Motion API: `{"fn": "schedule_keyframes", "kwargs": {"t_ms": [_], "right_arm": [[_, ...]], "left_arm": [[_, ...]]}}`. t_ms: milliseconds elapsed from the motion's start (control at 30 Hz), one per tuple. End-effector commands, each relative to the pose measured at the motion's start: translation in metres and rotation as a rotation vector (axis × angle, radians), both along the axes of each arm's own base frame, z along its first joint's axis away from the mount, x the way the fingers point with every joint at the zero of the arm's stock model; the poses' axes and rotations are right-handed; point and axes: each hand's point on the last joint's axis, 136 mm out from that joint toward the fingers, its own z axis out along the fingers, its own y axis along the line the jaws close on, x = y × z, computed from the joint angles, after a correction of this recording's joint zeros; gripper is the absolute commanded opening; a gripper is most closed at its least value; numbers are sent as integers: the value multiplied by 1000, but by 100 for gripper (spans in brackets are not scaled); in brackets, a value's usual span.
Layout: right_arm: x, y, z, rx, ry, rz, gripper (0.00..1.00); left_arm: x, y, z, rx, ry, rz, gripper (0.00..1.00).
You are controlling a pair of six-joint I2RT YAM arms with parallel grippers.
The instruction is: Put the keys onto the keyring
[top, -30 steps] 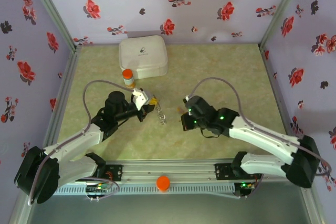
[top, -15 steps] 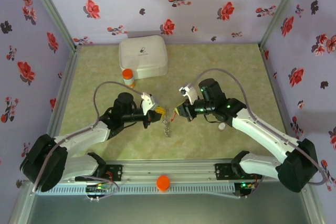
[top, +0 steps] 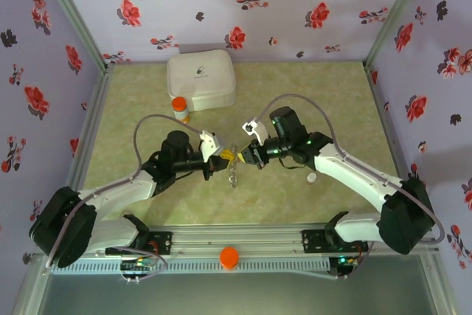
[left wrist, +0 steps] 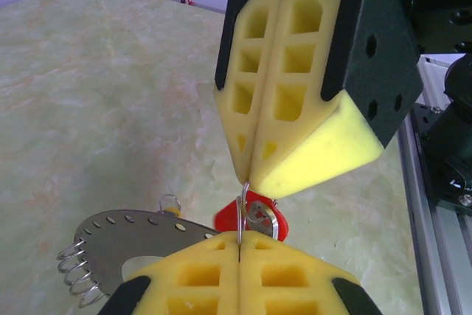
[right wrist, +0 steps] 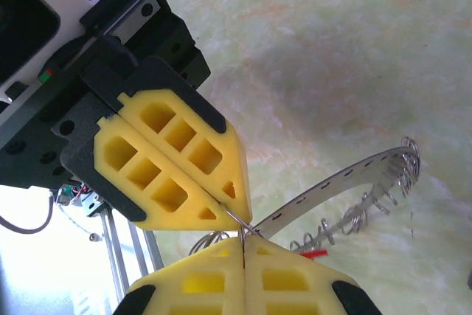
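**Item 1.** Left gripper (top: pixel 221 158) and right gripper (top: pixel 248 154), met tip to tip above the middle of the table (top: pixel 317 94). Both pairs of jaws are pressed fully together, and the same thin wire loop (left wrist: pixel 241 201) is pinched by each (whether it belongs to the keyring or to a key cannot be told).

**Item 2.** Keyring (left wrist: pixel 125 235), a grey perforated band edged with small wire coils. It appears to be held off the table, hung just beneath the two pinches, with its free end curved away to one side.

**Item 3.** Red-tagged key (left wrist: pixel 230 219), seen directly behind the wire loop, between the two sets of pads. Its small metal eye is touching the loop or very near it.

**Risks, as judged.**
- Very little wire is gripped, so the loop could be slipped from either pinch if the arms are drawn apart or twisted unequally. Keyring and key would then be dropped.
- The loop could be bent if it is pulled hard.
- With the pads crowded so tightly, the threading gap may be closed off and the key left unthreaded.
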Motion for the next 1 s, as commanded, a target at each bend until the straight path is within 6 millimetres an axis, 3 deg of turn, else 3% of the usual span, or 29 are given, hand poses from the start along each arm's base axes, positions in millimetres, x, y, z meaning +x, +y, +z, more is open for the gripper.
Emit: {"fn": "schedule_keyframes", "kwargs": {"t_ms": [0, 267, 733, 967], "right_arm": [[11, 5, 15, 38, -41, -15, 0], [26, -8, -3, -68, -43, -123, 0], [26, 0, 8, 5, 18, -149, 0], [30, -5, -6, -38, 65, -200, 0]], "left_arm": [[4, -8, 19, -30, -88, -18, 0], [3, -7, 22, -40, -122, 0, 0], [3, -8, 27, -41, -175, 5, 0], [5, -4, 37, -68, -271, 36, 0]]}}
